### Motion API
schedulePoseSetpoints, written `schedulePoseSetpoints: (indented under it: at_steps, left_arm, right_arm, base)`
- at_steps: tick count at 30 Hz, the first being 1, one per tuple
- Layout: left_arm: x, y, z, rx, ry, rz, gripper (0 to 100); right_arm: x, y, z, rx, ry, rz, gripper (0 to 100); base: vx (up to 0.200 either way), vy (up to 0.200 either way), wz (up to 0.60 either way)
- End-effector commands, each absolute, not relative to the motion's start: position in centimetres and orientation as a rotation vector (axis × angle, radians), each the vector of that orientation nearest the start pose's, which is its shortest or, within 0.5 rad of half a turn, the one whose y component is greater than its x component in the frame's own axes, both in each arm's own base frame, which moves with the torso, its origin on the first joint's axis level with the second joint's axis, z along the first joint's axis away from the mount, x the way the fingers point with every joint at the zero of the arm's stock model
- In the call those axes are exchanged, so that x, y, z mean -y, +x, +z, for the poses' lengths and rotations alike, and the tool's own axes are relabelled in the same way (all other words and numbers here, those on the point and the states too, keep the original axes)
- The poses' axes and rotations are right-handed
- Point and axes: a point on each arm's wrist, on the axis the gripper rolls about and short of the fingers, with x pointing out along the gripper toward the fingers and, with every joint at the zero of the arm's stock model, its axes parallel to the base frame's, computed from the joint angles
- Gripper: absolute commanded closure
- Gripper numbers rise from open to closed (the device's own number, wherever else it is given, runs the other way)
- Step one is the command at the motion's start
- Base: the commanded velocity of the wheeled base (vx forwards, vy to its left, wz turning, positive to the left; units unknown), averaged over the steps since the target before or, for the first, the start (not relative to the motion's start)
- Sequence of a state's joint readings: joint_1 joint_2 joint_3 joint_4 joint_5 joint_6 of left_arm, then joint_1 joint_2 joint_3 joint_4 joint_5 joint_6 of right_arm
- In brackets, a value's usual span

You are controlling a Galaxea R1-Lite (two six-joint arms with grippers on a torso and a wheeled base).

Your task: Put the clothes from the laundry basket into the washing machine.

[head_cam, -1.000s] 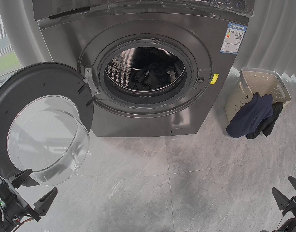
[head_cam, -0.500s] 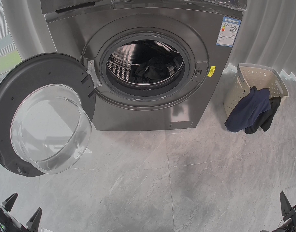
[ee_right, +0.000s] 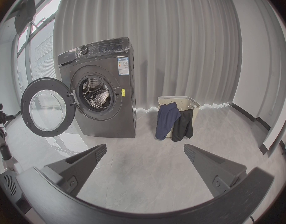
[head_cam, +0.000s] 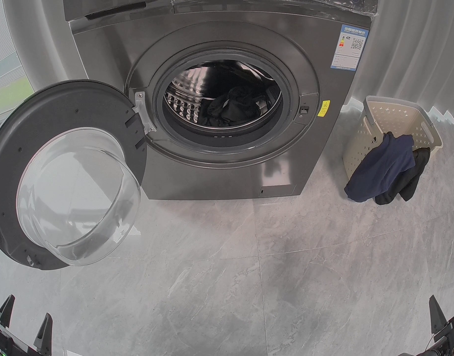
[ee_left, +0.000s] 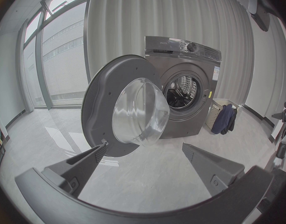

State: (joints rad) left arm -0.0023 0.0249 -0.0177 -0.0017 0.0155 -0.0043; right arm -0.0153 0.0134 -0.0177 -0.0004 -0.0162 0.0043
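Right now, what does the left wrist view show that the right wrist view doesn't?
Left wrist view: the left gripper, fingers open, with the open door close ahead, its glass bowl bulging out and covering the washing machine's left edge.
Right wrist view: the right gripper, also open, and the machine's side panel.
Both: the drum, the laundry basket beside the machine, a navy garment and a black garment draped over its rim, and the curtain behind.
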Motion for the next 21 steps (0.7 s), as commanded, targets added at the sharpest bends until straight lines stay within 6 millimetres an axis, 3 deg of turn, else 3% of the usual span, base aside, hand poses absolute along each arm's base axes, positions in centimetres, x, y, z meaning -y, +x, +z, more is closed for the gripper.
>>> schedulePoseSetpoints:
  at_steps: [1,12,21]
  left_arm:
    - [-0.05,-2.27,7.58,0.002,-0.026,0.025,0]
    - [-0.05,-2.26,7.59,0.0,-0.021,0.021,0]
    - [-0.06,-2.26,7.57,-0.001,-0.023,0.025,0]
  right_arm:
    - [0.06,-2.2,7.57,-0.009,0.041,-0.063,0]
    - [-0.08,-2.22,7.61,-0.008,-0.006,0.006,0]
    - [-0.08,-2.21,7.57,-0.009,-0.006,0.008,0]
  base:
    - [0.0,0.0,0.0]
    - [0.0,0.0,0.0]
    - [0.0,-0.2,0.0]
